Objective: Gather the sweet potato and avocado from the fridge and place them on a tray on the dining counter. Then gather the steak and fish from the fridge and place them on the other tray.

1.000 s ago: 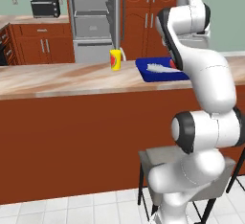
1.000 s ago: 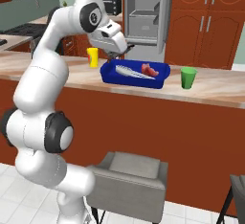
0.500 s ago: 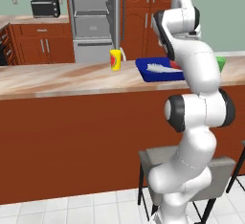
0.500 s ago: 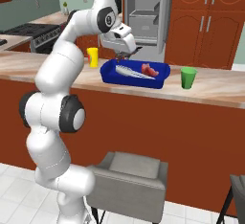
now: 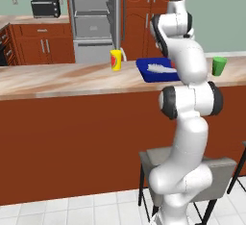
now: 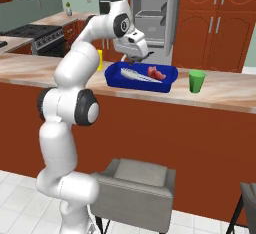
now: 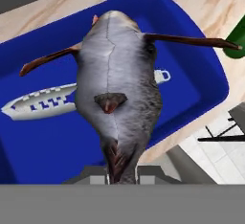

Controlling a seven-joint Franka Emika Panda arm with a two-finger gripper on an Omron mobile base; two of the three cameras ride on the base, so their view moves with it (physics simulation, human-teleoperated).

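over the blue tray on the bench i see my pincer clamped on the fish by its tail. its body hides the middle of the tray floor; the steak lies inside, behind the arm from the left.

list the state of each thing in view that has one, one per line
tool: shut on the fish, above the blue tray
fish: held by its tail, hanging over the tray
blue tray: on the dining counter, holds the steak
steak: lying in the tray
fridge: door open
green cup: upright on the counter
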